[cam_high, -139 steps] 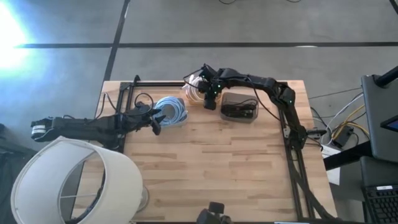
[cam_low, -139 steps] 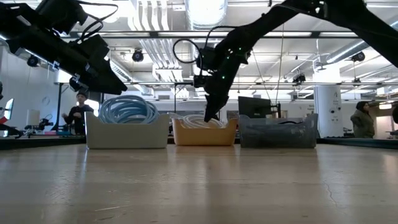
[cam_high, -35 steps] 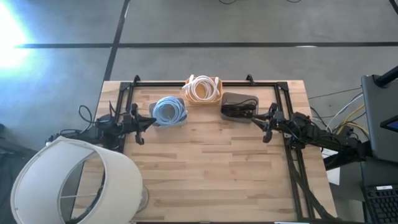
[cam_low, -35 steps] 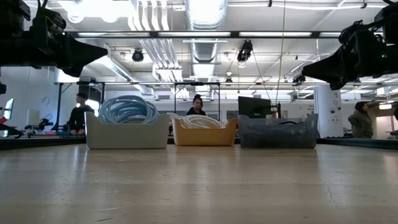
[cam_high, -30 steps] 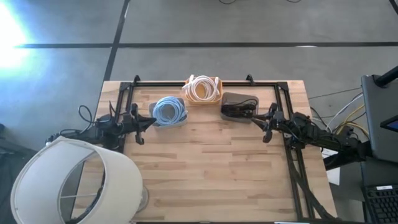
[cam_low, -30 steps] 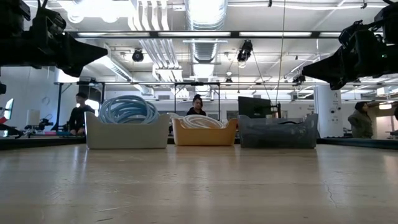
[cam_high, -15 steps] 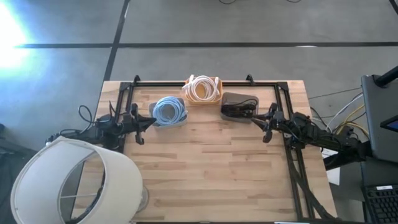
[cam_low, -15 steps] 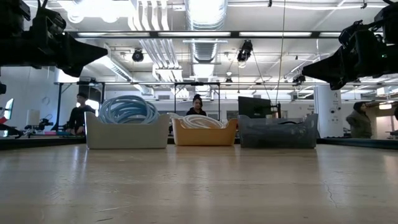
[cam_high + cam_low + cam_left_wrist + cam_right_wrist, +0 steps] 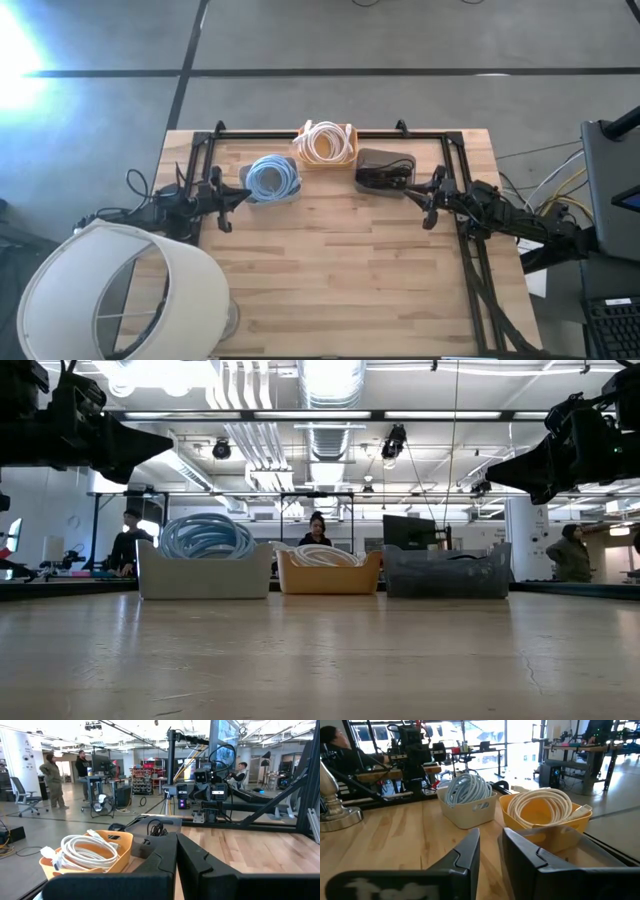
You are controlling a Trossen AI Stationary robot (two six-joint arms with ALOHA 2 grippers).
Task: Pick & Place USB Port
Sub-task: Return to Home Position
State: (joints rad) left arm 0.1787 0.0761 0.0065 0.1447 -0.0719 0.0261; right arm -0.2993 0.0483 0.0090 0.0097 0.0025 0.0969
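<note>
Three bins stand in a row at the table's far side. A white bin (image 9: 272, 180) holds a coiled light-blue cable, a yellow bin (image 9: 326, 143) a coiled white cable, and a dark grey bin (image 9: 385, 172) black cables. My left gripper (image 9: 245, 193) hangs shut above the table's left edge and points level toward the white bin. My right gripper (image 9: 410, 193) hangs over the right edge and points level at the dark bin. Its fingers (image 9: 470, 845) stand a little apart with nothing between them. In the left wrist view my left gripper (image 9: 177, 836) shows no gap.
A large white lampshade (image 9: 120, 295) stands at the near left corner, its base (image 9: 332, 805) on the wood. Black frame rails (image 9: 330, 131) run along the far, left and right edges. Bare wood lies in the table's middle and near half (image 9: 340, 270). People stand in the room beyond.
</note>
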